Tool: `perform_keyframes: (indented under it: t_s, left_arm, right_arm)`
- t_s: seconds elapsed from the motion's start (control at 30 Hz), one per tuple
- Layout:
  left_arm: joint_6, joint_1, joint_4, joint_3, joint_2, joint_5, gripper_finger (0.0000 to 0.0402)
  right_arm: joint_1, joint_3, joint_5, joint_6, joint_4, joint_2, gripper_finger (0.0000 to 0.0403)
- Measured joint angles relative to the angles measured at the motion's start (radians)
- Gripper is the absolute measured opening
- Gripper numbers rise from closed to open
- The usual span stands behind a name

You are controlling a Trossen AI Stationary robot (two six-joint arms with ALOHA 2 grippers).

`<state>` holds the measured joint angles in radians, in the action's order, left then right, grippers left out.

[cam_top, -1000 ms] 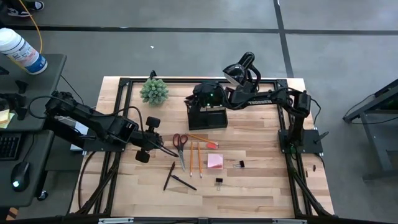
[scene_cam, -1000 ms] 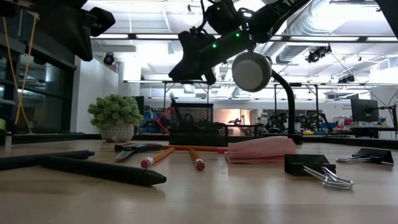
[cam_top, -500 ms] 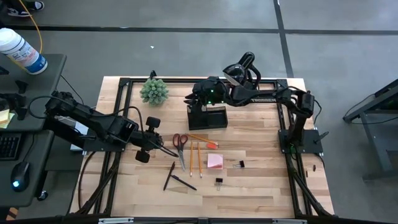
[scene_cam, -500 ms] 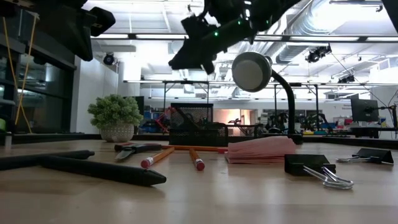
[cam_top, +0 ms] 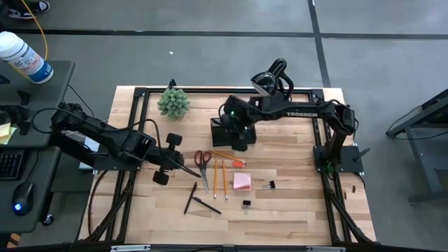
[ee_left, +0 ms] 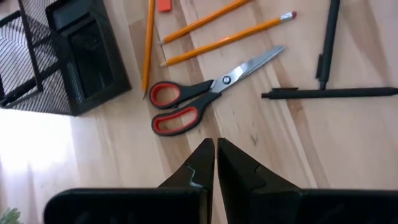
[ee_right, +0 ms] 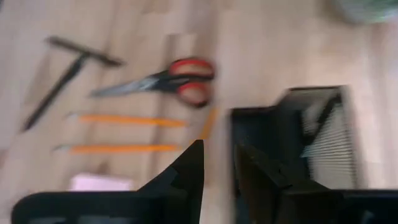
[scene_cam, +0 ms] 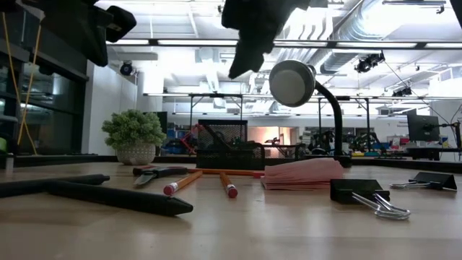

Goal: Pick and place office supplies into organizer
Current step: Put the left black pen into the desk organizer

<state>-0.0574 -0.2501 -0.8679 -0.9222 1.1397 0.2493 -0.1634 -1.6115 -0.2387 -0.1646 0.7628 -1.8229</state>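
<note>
L gripper (ee_left: 215, 163): fingers pressed together, nothing between them, hovering over bare wood just beside the scissors (ee_left: 202, 93), red handles nearest the tips. R gripper (ee_right: 216, 167): fingers a narrow gap apart, nothing held, hanging above the front edge of the organizer (cam_top: 227, 131), which it partly hides in the high view.

Surface: light wood-plank table (cam_top: 294, 210) w/ black frame round the edge. Room beyond: grey floor, bright open workshop w/ ceiling ducts, racks and monitors at the back in the low view.

Supplies lie loose on the table, except one black pen in the organizer: 2 pencils (cam_top: 220, 178) side by side just R of the scissors, a 3rd pencil (cam_top: 225, 155) angled nearer the organizer, pink sticky pad (cam_top: 242, 182), 2 black pens (cam_top: 198, 199) toward the front, 2 binder clips (cam_top: 269, 185) near the pad. Green plant (cam_top: 173, 102) at the back L corner, desk lamp (cam_top: 271, 75) behind the organizer at the back edge. White bottle (cam_top: 25, 57) on a side bench off the L.
</note>
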Motion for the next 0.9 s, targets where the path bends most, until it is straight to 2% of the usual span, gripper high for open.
perform_keyframes:
  t_s: [0.1, 0.23, 0.4, 0.63, 0.9]
  left_arm:
    - [-0.015, 0.0, 0.011, 0.0, 0.0, -0.006, 0.001]
    - [-0.017, 0.0, 0.012, 0.0, 0.0, -0.006, 0.001]
    - [-0.017, -0.001, 0.067, 0.0, 0.0, -0.05, 0.001]
    - [0.015, -0.001, 0.139, 0.0, 0.002, -0.087, 0.001]
    - [0.029, 0.0, 0.135, 0.0, 0.004, -0.204, 0.001]
  right_arm:
    - [0.047, 0.005, -0.032, 0.004, 0.063, 0.0, 0.0077]
    - [0.12, 0.005, -0.018, 0.005, 0.108, -0.002, 0.0074]
    - [0.196, 0.005, -0.006, 0.089, 0.109, -0.004, 0.0074]
    - [0.286, 0.005, 0.075, 0.241, 0.093, -0.004, 0.0074]
    - [0.391, 0.005, 0.183, 0.43, 0.05, -0.004, 0.0074]
